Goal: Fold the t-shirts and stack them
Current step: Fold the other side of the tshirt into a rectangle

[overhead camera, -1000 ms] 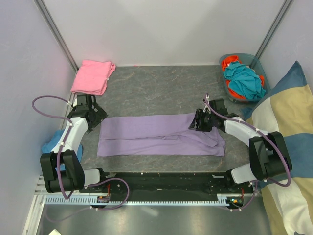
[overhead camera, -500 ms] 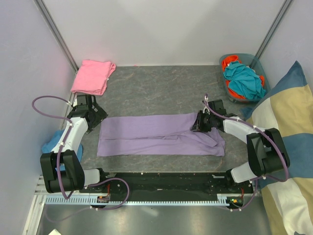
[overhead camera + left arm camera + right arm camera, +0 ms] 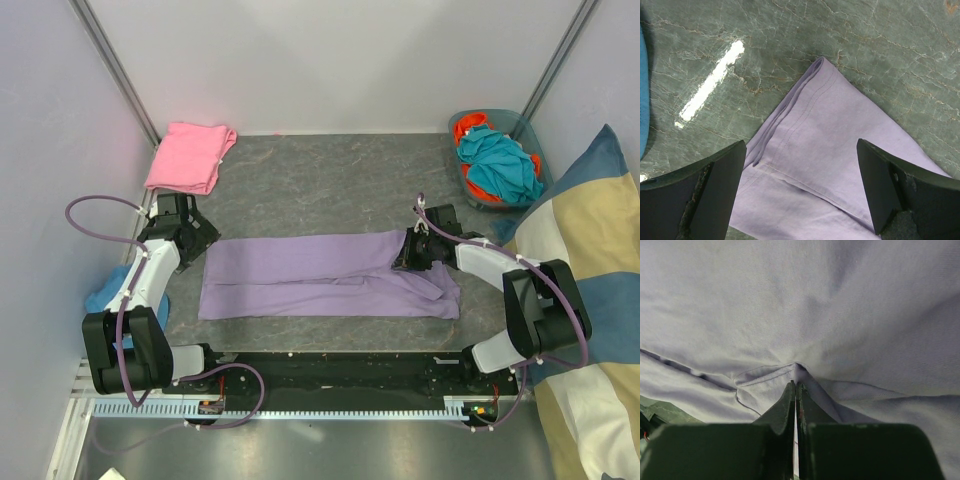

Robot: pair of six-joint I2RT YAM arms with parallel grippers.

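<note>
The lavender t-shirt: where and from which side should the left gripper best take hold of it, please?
I'd grip its far left corner from above with the open left gripper: the lavender t-shirt lies flat and its folded layers meet there.

**Item 1: lavender t-shirt** (image 3: 320, 275). Plain light purple cloth, folded lengthwise into a long flat band. It lies across the near middle of the grey marbled surface (image 3: 320, 180), long axis running left to right. The left end is square, with layered edges and a stitched hem showing in the left wrist view. The right end is broader and rumpled. Near its far right corner, a small raised ridge of cloth is pinched between the closed fingers of the right gripper (image 3: 796, 385).

**Item 2: pink t-shirt** (image 3: 188, 156). Plain pink cloth, folded into a compact rough rectangle. It lies at the far left corner of the surface, well apart from the lavender t-shirt and not stacked with it.
</note>
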